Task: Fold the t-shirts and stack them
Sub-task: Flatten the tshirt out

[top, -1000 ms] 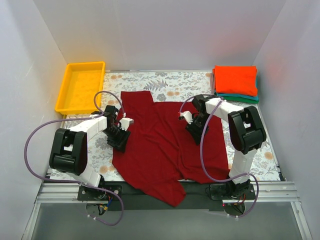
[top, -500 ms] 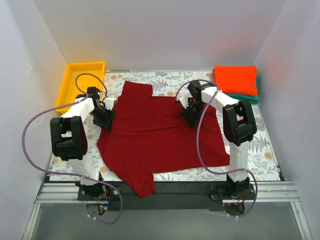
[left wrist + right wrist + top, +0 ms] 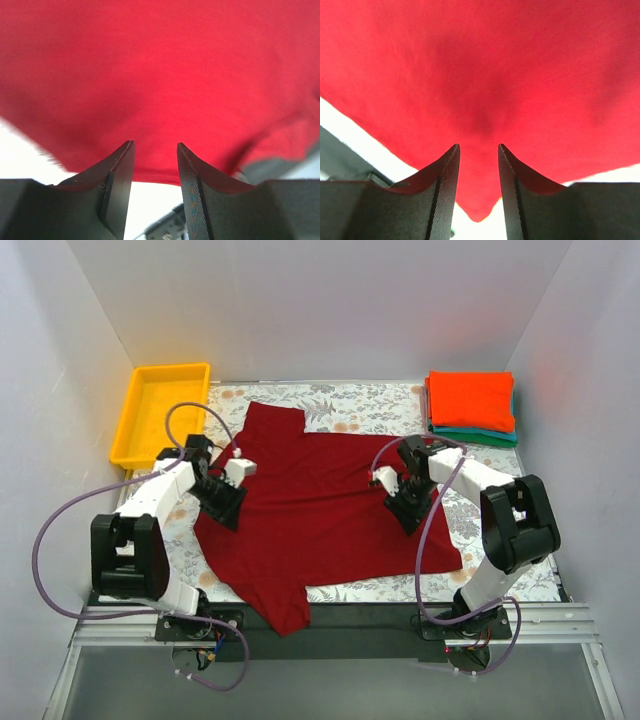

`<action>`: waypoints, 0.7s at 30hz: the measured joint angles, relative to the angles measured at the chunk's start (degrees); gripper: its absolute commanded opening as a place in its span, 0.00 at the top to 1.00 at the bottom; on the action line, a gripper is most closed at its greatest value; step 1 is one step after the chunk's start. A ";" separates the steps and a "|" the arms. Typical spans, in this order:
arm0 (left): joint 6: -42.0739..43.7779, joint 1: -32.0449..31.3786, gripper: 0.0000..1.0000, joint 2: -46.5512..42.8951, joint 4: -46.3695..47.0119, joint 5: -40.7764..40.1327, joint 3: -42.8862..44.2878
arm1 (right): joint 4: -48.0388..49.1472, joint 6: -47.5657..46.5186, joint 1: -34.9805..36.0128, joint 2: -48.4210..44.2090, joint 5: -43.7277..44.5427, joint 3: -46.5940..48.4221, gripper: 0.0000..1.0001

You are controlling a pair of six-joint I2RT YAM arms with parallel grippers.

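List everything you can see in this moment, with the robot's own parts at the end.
dark red t-shirt: 1, dark crimson, spread out over the middle of the table
orange-red t-shirt: 1, bright orange-red, folded, on top of the pile at the far right
teal t-shirt: 1, teal green, folded, under the orange-red one, only its edges show
tray: 1, yellow, far left corner
floral cloth: 1, grey print, covering the table
walls: white, on three sides
cables: 2, purple, one looping from each arm
left gripper: black fingers, over the shirt's left part, grip unclear
right gripper: black fingers, over the shirt's right part, grip unclear
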 measured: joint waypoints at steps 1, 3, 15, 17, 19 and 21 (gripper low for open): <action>0.57 -2.23 0.59 -1.16 -1.03 0.85 -1.25 | -0.24 -0.11 -0.07 0.72 0.15 -2.45 0.58; 1.57 -8.83 0.54 -4.48 -2.19 3.76 -3.80 | -0.63 -0.35 -0.44 2.14 0.35 -6.27 0.57; 5.42 -35.65 0.52 -12.63 -0.85 9.86 -10.45 | -5.40 0.74 -9.14 8.57 -2.47 -3.72 0.57; 5.97 -38.32 0.52 -13.03 0.98 10.32 -11.96 | -6.43 0.96 -10.10 9.81 -2.82 -2.67 0.57; 6.75 -40.89 0.52 -13.77 3.23 10.97 -13.51 | -7.23 1.22 -10.51 10.71 -2.97 -1.81 0.57; 7.45 -42.60 0.52 -14.95 5.73 11.96 -14.95 | -8.02 1.51 -10.62 11.72 -2.95 -0.94 0.57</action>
